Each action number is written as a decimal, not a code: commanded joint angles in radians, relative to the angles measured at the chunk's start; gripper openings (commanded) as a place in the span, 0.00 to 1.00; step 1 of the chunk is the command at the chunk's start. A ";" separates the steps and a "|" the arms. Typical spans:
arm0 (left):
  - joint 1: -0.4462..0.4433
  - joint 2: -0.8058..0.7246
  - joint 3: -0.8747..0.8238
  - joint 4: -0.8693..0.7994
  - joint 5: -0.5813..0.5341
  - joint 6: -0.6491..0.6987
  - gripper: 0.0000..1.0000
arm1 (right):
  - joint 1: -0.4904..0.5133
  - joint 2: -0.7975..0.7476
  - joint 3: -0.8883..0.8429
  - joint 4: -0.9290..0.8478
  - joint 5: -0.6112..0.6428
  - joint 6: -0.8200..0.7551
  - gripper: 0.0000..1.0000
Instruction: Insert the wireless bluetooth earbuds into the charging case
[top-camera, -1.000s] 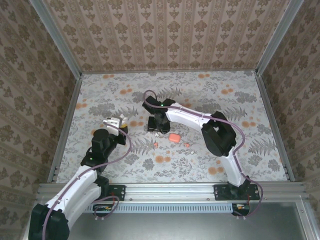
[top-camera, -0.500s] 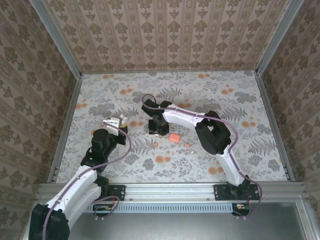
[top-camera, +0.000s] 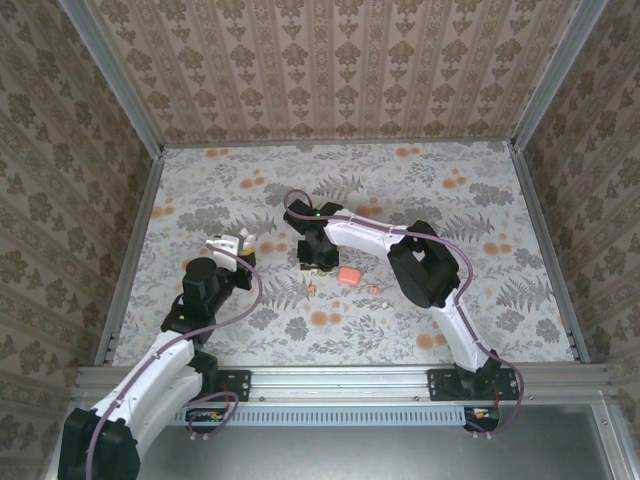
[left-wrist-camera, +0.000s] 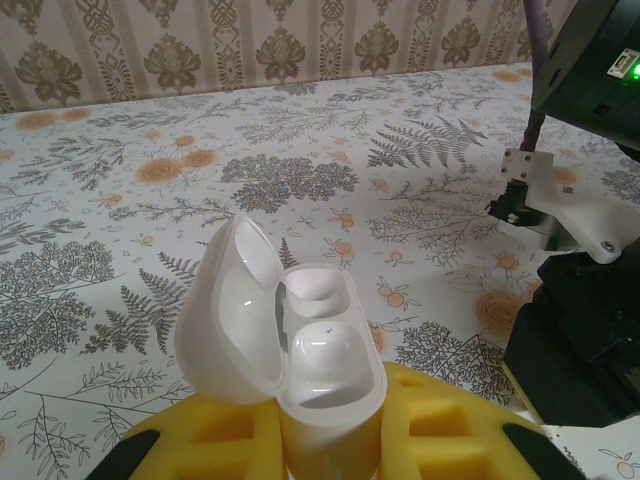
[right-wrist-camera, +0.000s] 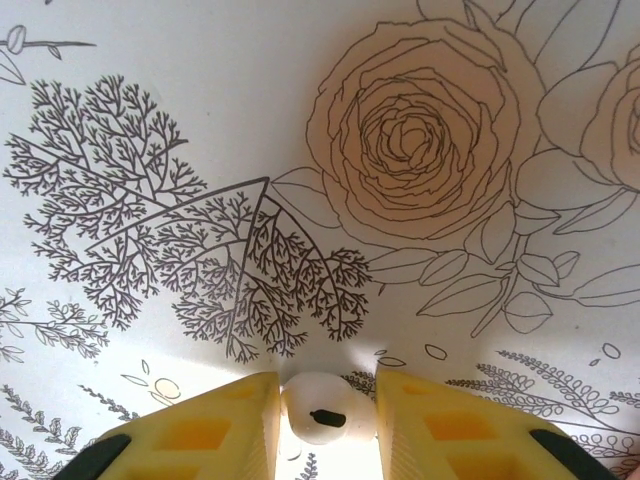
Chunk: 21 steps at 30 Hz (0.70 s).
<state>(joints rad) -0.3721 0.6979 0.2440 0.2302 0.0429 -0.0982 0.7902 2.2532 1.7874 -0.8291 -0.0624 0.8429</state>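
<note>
Contact is made on both sides of a white earbud (right-wrist-camera: 318, 410) by the right fingers (right-wrist-camera: 240, 425), which are set narrow and hold it between their yellow pads. It is held close over the floral worktop (right-wrist-camera: 200, 120); whether it touches the surface cannot be told. From above, the right arm (top-camera: 372, 238) is seen stretched to the middle of the worktop, with its wrist just beside a pink case (top-camera: 348, 274) that lies flat there. Two pink earbuds (top-camera: 312, 290) are left loose on the worktop, one just near and left of the pink case, the other just near and right of it.

A white case (left-wrist-camera: 325, 365) is gripped upright by its lower body between the left fingers (left-wrist-camera: 440, 425). Its lid (left-wrist-camera: 232, 310) is swung open to the left in the wrist view, and two rounded wells are exposed; whether they are filled cannot be told. The white case is held over the left part of the worktop, apart from the right fingers.
</note>
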 joint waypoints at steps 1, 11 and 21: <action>0.007 -0.015 -0.006 0.030 0.019 -0.012 0.10 | -0.002 0.010 0.008 0.003 0.014 -0.010 0.29; 0.007 0.008 -0.009 0.047 0.058 -0.010 0.10 | 0.000 -0.108 -0.115 0.123 0.061 -0.015 0.28; -0.011 0.211 -0.017 0.263 0.249 -0.018 0.09 | -0.003 -0.398 -0.474 0.498 0.143 -0.051 0.28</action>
<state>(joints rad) -0.3733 0.8555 0.2348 0.3645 0.1955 -0.1020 0.7902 1.9522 1.3895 -0.4957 0.0196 0.8261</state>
